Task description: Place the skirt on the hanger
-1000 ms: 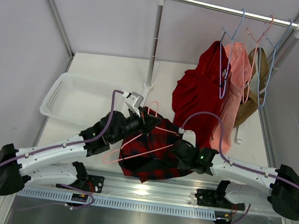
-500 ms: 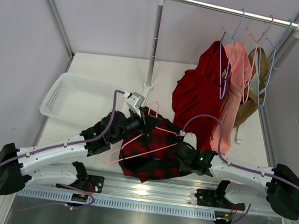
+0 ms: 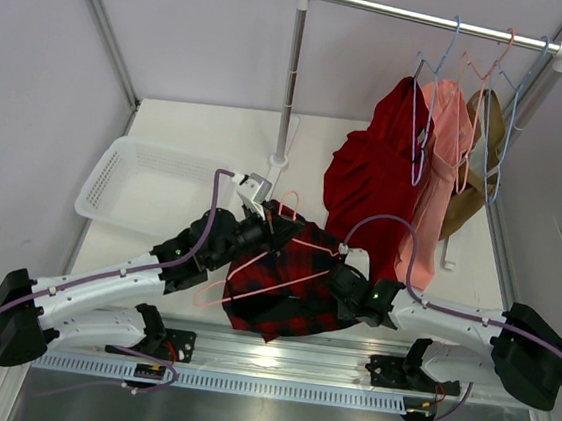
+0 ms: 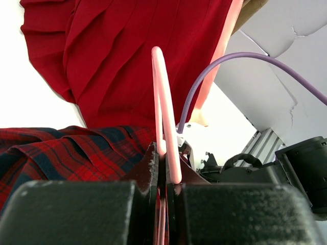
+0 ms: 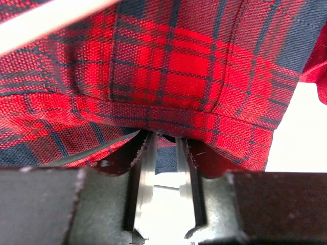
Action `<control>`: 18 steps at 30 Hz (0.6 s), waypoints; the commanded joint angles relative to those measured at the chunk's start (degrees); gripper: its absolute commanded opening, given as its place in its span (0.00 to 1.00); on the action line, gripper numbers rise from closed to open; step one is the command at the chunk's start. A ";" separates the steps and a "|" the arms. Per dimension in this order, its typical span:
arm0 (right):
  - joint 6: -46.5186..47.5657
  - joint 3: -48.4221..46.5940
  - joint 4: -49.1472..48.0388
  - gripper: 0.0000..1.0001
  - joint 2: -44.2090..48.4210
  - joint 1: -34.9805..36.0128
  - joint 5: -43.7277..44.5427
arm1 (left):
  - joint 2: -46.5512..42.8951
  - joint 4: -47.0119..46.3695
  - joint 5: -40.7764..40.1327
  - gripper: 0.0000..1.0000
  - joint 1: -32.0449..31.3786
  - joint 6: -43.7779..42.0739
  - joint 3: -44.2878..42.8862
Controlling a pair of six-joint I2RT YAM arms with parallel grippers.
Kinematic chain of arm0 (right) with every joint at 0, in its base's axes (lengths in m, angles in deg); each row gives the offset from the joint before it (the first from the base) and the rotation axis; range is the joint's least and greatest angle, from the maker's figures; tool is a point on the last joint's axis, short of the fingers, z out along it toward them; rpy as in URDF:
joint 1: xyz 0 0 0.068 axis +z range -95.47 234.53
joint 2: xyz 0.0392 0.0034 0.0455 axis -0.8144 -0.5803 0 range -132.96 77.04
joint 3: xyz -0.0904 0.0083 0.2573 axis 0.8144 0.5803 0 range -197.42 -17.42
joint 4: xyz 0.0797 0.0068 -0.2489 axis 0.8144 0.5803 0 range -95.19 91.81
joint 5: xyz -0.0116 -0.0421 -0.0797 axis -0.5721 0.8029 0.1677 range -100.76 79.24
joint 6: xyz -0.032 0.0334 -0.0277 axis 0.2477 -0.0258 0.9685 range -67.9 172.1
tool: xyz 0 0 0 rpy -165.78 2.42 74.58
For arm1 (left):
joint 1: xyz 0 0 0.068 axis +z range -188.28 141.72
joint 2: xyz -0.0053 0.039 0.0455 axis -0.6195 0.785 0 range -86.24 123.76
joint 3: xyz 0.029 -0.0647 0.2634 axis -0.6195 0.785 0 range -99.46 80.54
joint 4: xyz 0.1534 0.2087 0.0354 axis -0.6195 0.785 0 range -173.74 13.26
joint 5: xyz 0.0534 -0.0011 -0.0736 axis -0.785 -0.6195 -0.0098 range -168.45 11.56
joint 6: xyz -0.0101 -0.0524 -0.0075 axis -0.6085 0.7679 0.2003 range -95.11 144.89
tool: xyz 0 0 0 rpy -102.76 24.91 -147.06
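Observation:
The red-and-black plaid skirt (image 3: 288, 292) lies bunched on the table between my two arms, partly under the pale-pink hanger (image 3: 313, 244). My left gripper (image 3: 262, 227) is shut on the hanger's wire just below the hook. In the left wrist view the hook's loop (image 4: 161, 102) rises out of my shut gripper (image 4: 166, 153), with the skirt (image 4: 61, 148) at its left. My right gripper (image 3: 338, 275) is at the skirt's right edge. In the right wrist view its jaws (image 5: 162, 140) stand nearly shut, with a fold of the skirt (image 5: 168, 66) between the tips.
A white basket (image 3: 138, 187) sits at the back left. The rack's pole (image 3: 292, 81) stands behind the skirt. A plain red garment (image 3: 370, 180), a salmon-pink one (image 3: 445, 157) and blue hangers (image 3: 426, 75) hang from the rail at right. The red garment fills the upper middle of the left wrist view (image 4: 127, 56).
My right gripper has shifted slightly down, pressing closer into the skirt's right edge. The left gripper and the hanger have stayed put.

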 commanded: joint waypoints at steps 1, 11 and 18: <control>-0.13 0.77 -1.63 0.21 -0.73 -0.96 -1.08 | -0.19 -1.22 0.26 0.00 0.42 -0.67 -2.60; -1.01 0.16 2.58 0.01 4.10 -2.11 -2.75 | -0.28 -1.04 0.26 0.00 0.42 -0.76 -2.51; -1.36 -1.43 7.68 0.01 11.83 -3.78 -5.21 | -0.28 -1.04 0.25 0.00 0.42 -0.76 -2.42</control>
